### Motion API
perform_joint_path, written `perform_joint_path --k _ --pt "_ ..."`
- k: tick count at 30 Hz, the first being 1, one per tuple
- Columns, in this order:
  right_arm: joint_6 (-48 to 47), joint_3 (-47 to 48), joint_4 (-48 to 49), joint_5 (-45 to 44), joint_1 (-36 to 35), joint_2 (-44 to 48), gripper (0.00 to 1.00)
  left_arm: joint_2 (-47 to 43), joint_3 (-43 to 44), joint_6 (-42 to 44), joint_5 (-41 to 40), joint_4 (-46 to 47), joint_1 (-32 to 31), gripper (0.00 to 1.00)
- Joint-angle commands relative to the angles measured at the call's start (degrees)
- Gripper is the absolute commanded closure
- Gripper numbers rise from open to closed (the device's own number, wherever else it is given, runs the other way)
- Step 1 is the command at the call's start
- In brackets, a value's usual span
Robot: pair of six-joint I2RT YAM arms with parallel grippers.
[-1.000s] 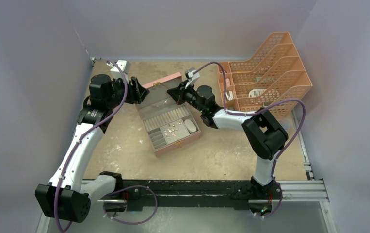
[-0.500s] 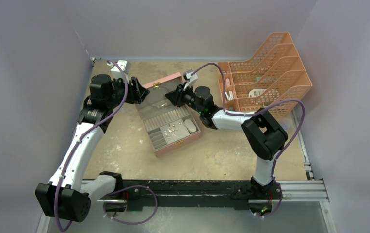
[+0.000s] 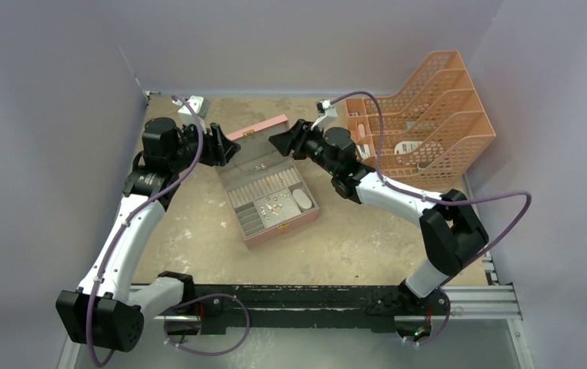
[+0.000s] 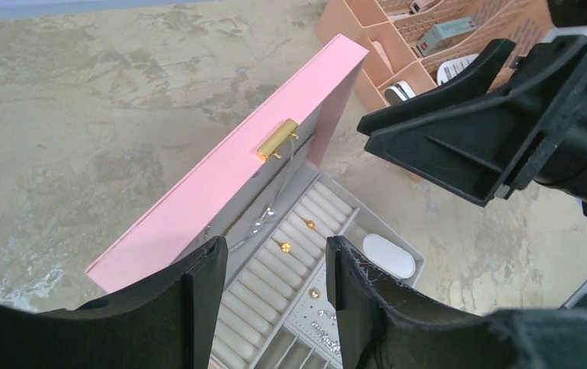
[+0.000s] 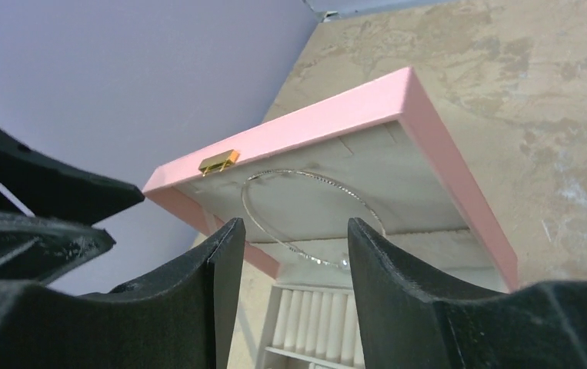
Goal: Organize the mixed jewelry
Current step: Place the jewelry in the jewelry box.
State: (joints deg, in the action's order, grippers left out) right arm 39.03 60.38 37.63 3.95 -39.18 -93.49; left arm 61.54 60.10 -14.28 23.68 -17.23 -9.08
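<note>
left gripper (image 4: 275, 257): jaws apart, nothing between them, poised over the open box (image 3: 278, 224) beside its raised lid (image 4: 275, 115). right gripper (image 5: 290, 238): jaws wide, empty, facing the lid's inner side. hoop (image 5: 298, 172) lies against that grey inner face. small gold rings (image 4: 283, 247) sit in the ring rolls (image 4: 328, 201). silvery bits (image 4: 322, 329) lie in a compartment beside the rolls.
</note>
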Motion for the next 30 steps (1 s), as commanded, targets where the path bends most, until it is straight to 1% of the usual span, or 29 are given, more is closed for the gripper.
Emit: perform_joint_path --k 1,3,5,7,8,9,11,14,16,21,23,25,30 --pt "9.8 2.5 -8.7 -4.7 0.3 0.5 0.45 0.3 0.8 0.7 4.3 3.2 -0.2 0.5" --pt "13.7 3.7 -12.1 -5.7 0.3 -0.9 0.47 0.8 0.7 0.5 5.1 3.7 -0.3 0.5" --pt "17.3 5.2 -15.7 -6.5 0.3 -2.5 0.55 1.3 0.6 0.3 5.7 3.7 -0.5 0.51" --pt "19.3 7.0 -17.8 -9.1 0.3 -3.8 0.66 1.5 -0.2 0.0 5.9 3.9 -1.1 0.53" --pt "20.7 7.7 -19.1 -9.7 0.1 -4.4 0.7 1.6 -0.8 -0.1 5.9 4.3 -1.5 0.53" --pt "23.1 8.1 -20.5 -10.7 0.1 -4.8 0.71 1.8 -1.3 -0.2 5.7 4.6 -1.8 0.54" --pt "25.2 7.7 -20.5 -11.4 0.0 -5.1 0.71 2.3 -1.7 -0.1 4.6 4.9 -2.8 0.56" --pt "28.6 8.1 -19.7 -13.2 0.1 -5.5 0.67 3.1 -1.8 0.7 2.0 4.9 -4.6 0.57" --pt "29.8 10.2 -21.4 -13.3 -0.1 -6.8 0.64 3.5 -2.0 0.9 -0.3 5.0 -6.0 0.57" --pt "32.3 15.8 -27.3 -14.8 -1.4 -11.3 0.6 4.4 -2.7 1.2 -10.7 5.2 -11.1 0.57" --pt "33.6 17.8 -31.0 -15.6 -1.7 -12.7 0.59 5.1 -2.4 2.1 -14.2 5.3 -12.9 0.57" --pt "35.0 18.7 -34.0 -17.0 -1.8 -13.4 0.6 6.0 -2.0 2.7 -15.9 5.3 -14.2 0.57" --pt "36.6 17.7 -34.5 -18.7 -1.9 -13.2 0.61 7.6 -1.8 3.7 -17.5 7.1 -16.2 0.58"
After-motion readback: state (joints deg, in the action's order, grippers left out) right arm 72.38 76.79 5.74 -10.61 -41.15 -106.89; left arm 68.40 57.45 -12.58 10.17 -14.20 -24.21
